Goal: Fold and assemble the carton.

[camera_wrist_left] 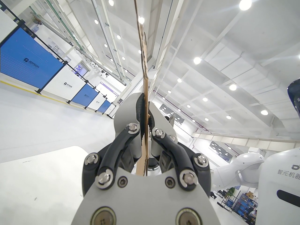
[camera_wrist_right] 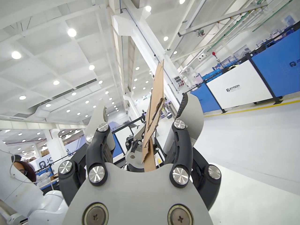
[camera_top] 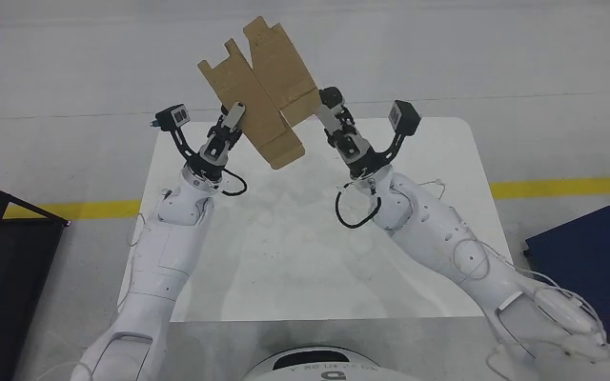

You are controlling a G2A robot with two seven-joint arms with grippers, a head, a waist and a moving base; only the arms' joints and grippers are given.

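Carton [camera_top: 262, 90]: a flattened brown cardboard blank, unfolded, with its flaps lying in the same plane as the main panels. It is raised clear of the desk [camera_top: 305, 248] and tilted. Its lower corner hangs over the desk inside its far edge, and its flapped end extends beyond that edge above the floor. It is nearer the far left corner than the far right corner.

Left claw [camera_top: 233, 114]: pressed together on the carton at its lower left margin. In the left wrist view the carton [camera_wrist_left: 145, 83] appears edge-on. The black pads [camera_wrist_left: 140, 108] of the left claw [camera_wrist_left: 145, 111] press on both of its faces, and the sheet runs down between the linkages into the palm.

Right claw [camera_top: 329, 100]: positioned at the carton's opposite margin, over the desk's far edge. In the right wrist view the right claw [camera_wrist_right: 145, 105] is spread wide. The carton [camera_wrist_right: 155, 108] passes between its fingers [camera_wrist_right: 189, 108] with a gap on each side. Neither finger touches the cardboard.

Desk: a white top with rounded corners. A yellow stripe [camera_top: 86, 208] runs across the floor beside it.
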